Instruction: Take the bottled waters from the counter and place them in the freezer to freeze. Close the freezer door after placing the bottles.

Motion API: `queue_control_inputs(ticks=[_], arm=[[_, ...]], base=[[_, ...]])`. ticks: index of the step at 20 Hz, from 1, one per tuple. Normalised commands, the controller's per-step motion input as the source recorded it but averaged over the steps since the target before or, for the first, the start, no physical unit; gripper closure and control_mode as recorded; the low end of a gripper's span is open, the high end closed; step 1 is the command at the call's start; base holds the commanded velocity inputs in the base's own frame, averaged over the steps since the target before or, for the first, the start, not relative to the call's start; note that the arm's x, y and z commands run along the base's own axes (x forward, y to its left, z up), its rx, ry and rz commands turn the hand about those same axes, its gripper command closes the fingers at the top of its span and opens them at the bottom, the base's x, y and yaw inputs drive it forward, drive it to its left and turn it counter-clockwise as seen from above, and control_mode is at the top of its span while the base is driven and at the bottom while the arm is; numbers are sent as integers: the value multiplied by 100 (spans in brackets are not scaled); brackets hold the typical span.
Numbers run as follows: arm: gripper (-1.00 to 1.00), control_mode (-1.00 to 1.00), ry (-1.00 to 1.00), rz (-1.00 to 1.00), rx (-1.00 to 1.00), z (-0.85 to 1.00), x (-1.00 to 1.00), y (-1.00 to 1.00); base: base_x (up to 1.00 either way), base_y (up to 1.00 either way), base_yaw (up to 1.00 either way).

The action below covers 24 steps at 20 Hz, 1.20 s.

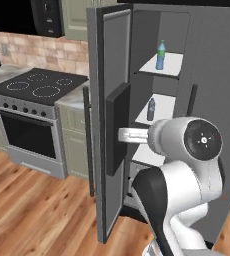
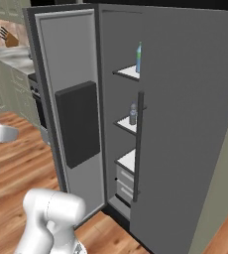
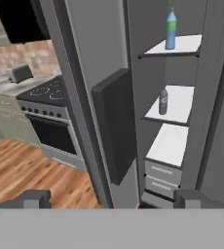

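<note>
Grey steel forms the fridge, whose freezer [image 1: 159, 100] stands open on the left half, white shelves and drawers exposed. The blue bottle [image 1: 160, 55] with a green cap stands upright on the top shelf [image 1: 169, 65]; the grey bottle [image 1: 150, 109] with a dark cap stands upright on the shelf below, near that shelf's front left edge. Both are well apart from each other, one above the other, and neither touches a wall as far as I can tell.

The freezer door [image 1: 107, 130] is swung wide out toward me, its black dispenser panel [image 1: 118, 127] facing right into the gap and its long dark bar handle [image 1: 88, 140] on the far left edge. The plain door [image 2: 185, 124] on the right is shut, its own dark bar handle [image 2: 138, 144] running down beside the opening.

My fingers [image 3: 109, 198] are spread fully apart and hold nothing; in the hand view the two dark tips sit at the bottom, one low left before the wood floor [image 3: 26, 170], one low right before the drawers [image 3: 162, 176]. They hover at about the door's mid-height, touching nothing.

Left of the fridge, a strip of counter [image 1: 74, 99] adjoins the black stovetop [image 1: 39, 85].
</note>
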Motion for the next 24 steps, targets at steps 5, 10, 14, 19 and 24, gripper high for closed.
queue_control_inputs(ticks=[5,10,14,19,24], arm=[[-100,-100,-26,-8,13,-75,42,77],[-100,-100,-39,-4,2,-77,40,63],[-100,-100,-34,0,0,-78,57,22],[-100,-100,-5,0,0,-61,84,10],[-100,-100,-6,0,0,-68,79,11]], base=[[0,0,0],[0,0,0],[0,0,0],[0,0,0],[0,0,0]])
